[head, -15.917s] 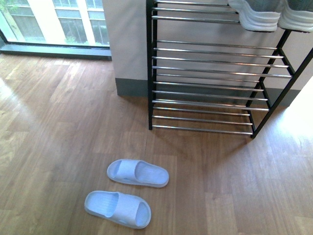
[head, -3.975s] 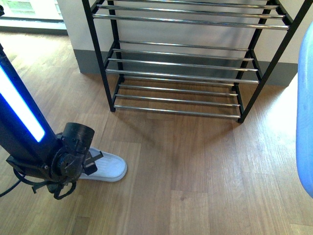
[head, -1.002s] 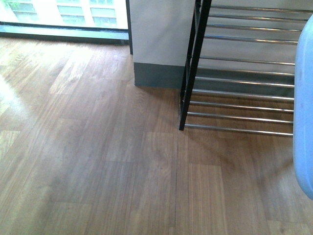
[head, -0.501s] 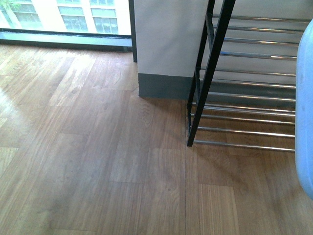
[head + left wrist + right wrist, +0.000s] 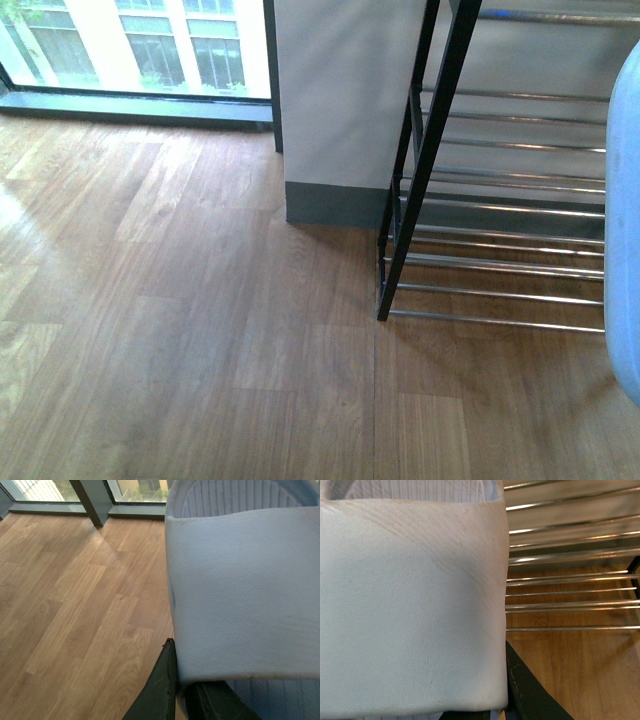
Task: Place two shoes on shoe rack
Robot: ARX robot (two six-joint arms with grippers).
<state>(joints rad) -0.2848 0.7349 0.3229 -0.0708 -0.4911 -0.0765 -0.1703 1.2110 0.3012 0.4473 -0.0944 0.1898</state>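
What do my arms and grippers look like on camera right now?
Only finger parts show. The left gripper has a matte black finger tapering to a narrow tip, with a second dark piece beside it. The right gripper shows one black finger with a rough, pale-flecked edge. The left slide and right slide hide the rest. No cables or markings visible; the front view shows neither arm.

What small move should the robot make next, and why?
Probably ease the right gripper forward so the right slide comes over a shelf of the rack. Its wrist view shows the bars just past that slide, while the left slide has only floor and window behind it.
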